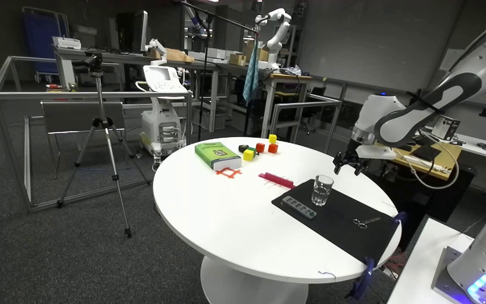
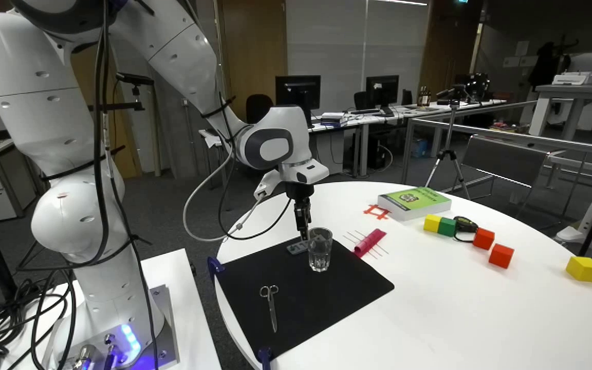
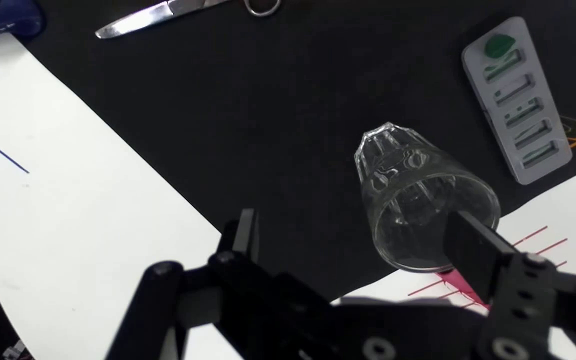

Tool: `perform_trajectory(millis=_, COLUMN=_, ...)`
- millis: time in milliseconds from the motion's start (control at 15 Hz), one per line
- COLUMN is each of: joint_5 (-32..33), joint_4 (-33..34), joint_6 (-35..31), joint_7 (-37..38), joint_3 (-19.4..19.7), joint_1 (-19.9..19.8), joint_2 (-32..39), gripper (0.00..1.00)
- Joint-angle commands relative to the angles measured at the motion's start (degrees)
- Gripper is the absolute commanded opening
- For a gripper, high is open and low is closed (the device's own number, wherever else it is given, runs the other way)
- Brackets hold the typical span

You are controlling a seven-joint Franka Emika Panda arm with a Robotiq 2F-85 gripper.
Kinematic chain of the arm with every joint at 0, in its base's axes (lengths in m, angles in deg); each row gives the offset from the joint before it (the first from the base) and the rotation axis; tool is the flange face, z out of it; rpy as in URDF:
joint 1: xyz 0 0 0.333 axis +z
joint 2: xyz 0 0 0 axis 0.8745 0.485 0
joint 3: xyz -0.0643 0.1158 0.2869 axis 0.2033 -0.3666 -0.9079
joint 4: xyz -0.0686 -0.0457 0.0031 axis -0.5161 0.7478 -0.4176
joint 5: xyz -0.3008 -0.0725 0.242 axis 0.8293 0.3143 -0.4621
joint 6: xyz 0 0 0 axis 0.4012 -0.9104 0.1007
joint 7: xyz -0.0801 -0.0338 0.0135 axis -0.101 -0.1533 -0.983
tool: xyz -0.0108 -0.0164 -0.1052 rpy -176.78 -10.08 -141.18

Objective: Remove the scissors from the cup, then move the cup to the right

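In an exterior view, a round white table fills the near right, and my white arm reaches over it from the left. On the left part of the table lies a rectangular black mat. A thick green book lies on the table's far side, right of the mat and well apart from it. My gripper hangs above the table near the cup, and in an exterior view a gap shows between the two; my jaws stand wide apart. That cup, a clear tumbler, stands upright on the far part of the mat. Just beyond it, a little left, lies a grey case with lettered windows. The scissors, silver and closed, lie flat on the mat's near left, outside the cup and well apart from it, handles far and blades near. Smallest are the red, yellow and green cubes, spread from the book's near side out to the right
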Motion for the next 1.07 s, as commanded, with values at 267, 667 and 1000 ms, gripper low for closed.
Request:
perform_trajectory(millis=267, joint_5=-1.8, joint_4=1.4, joint_6=-4.9, joint_7=-0.1, joint_3=-0.6, joint_1=1.3, joint_2=3.9, gripper=1.0)
perform_trajectory(millis=667, joint_5=-0.8, joint_4=2.5, joint_6=-11.2, joint_7=0.6, joint_3=0.4, joint_1=2.3, joint_2=8.1, gripper=1.0)
perform_trajectory(millis=1000, joint_5=-1.4, joint_4=3.8, joint_6=-13.7, joint_7=0.2, joint_3=1.5, joint_1=3.4, joint_2=10.6, gripper=1.0)
